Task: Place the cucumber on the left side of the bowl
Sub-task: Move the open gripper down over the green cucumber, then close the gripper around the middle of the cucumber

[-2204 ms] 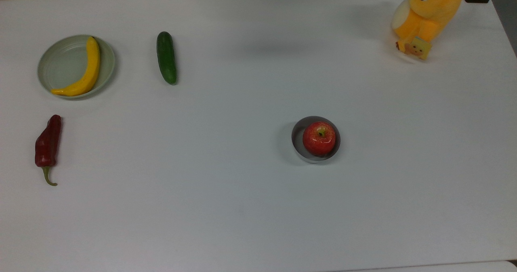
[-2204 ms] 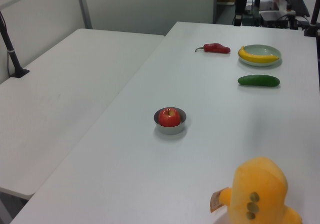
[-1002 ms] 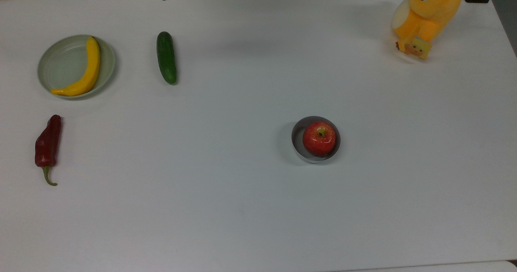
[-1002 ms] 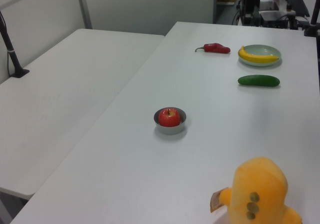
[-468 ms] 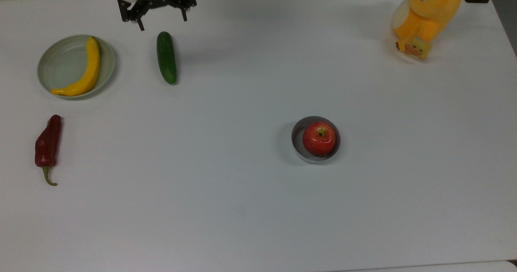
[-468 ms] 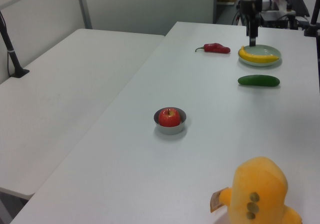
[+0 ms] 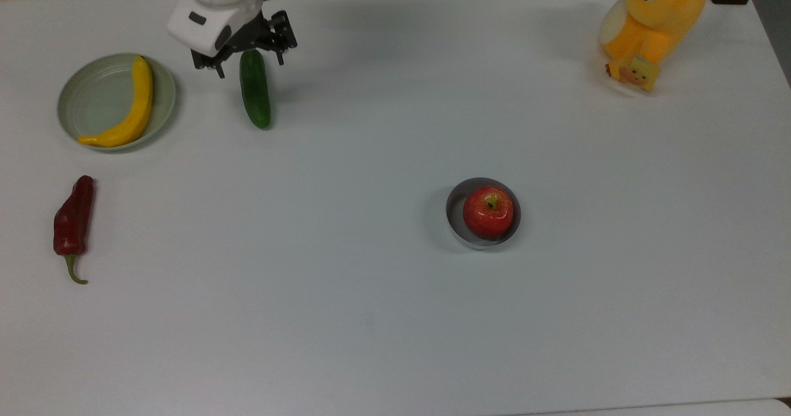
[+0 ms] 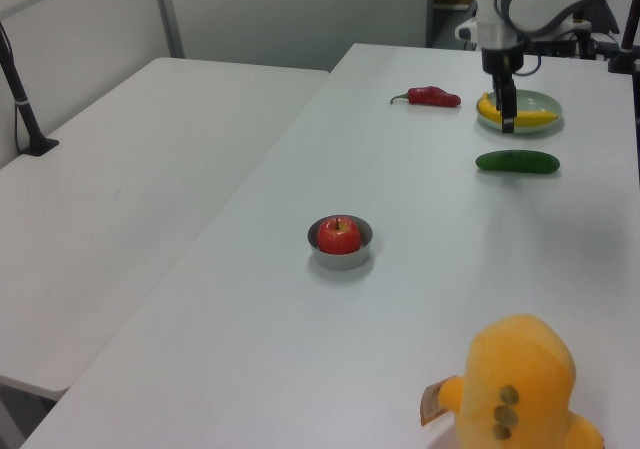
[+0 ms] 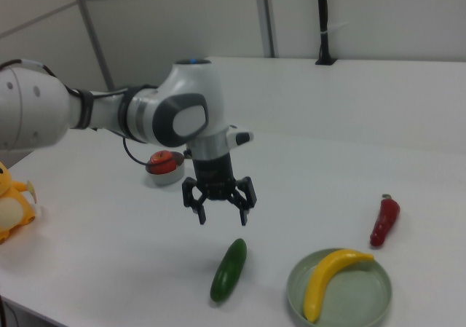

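Note:
The dark green cucumber [image 7: 255, 94] [image 8: 517, 161] [image 9: 228, 270] lies on the white table, right of the plate in the top view. My gripper [image 7: 249, 67] [image 8: 508, 119] [image 9: 222, 216] hovers open above the cucumber's end nearest the top view's top edge. One finger stands on each side of the cucumber and neither touches it. The small grey bowl [image 7: 455, 209] [image 8: 340, 260] [image 9: 158, 178] stands far off toward the top view's lower right, with a red apple [image 7: 488, 212] [image 8: 340, 235] [image 9: 167, 159] in it.
A pale green plate [image 7: 93, 101] [image 9: 349, 301] holds a yellow banana [image 7: 133, 110] [image 9: 326, 280]. A dark red chili [image 7: 73, 217] [image 9: 384, 221] lies below it in the top view. An orange plush toy [image 7: 655, 23] [image 8: 520, 389] sits at the top view's top right corner.
My arm came in from the top view's top edge and dropped over the cucumber's end. The fingers stayed open. Nothing on the table moved.

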Robot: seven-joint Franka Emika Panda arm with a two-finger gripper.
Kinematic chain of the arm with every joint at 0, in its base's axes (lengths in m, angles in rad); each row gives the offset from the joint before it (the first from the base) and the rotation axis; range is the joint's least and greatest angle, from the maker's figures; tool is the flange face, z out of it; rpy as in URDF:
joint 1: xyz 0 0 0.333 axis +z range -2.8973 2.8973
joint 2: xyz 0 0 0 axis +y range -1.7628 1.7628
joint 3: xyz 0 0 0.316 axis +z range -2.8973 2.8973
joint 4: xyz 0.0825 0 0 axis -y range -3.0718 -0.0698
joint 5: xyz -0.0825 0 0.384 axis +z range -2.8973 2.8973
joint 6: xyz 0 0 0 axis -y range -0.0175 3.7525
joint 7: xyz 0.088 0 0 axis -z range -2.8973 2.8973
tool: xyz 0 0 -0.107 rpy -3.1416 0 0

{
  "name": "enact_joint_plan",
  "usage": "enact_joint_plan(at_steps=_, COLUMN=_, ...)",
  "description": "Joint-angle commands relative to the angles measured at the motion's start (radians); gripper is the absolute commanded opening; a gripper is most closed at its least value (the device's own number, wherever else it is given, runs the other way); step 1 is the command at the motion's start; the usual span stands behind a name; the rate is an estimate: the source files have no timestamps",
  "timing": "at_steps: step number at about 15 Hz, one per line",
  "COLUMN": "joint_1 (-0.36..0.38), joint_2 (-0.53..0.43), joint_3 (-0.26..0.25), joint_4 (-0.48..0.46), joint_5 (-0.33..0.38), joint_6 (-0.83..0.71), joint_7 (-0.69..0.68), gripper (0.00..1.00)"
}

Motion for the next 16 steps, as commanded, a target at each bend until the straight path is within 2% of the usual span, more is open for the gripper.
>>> enact_joint_plan(at_steps=1, joint_1=0.006, joint_2=0.029, joint_3=-0.016, joint_4=-0.067, joint_5=-0.031, joint_6=0.092, joint_7=-0.018, gripper=1.00)
enact_joint_plan(at_steps=5, joint_1=0.006, joint_2=0.052, joint_3=-0.016, joint_4=-0.121, joint_5=-0.046, joint_6=0.141, joint_7=-0.010, gripper=1.00)
enact_joint_plan(at_steps=10, joint_1=0.007, joint_2=0.070, joint_3=-0.016, joint_4=-0.127, joint_5=-0.080, joint_6=0.155, joint_7=-0.010, gripper=0.99)
enact_joint_plan(at_steps=12, joint_1=0.007, joint_2=0.073, joint_3=-0.016, joint_4=-0.138, joint_5=-0.106, joint_6=0.156, joint_7=-0.010, gripper=0.87)
enact_joint_plan(at_steps=16, joint_1=0.006, joint_2=0.073, joint_3=-0.016, joint_4=-0.138, joint_5=-0.109, joint_6=0.152, joint_7=-0.018, gripper=0.54)
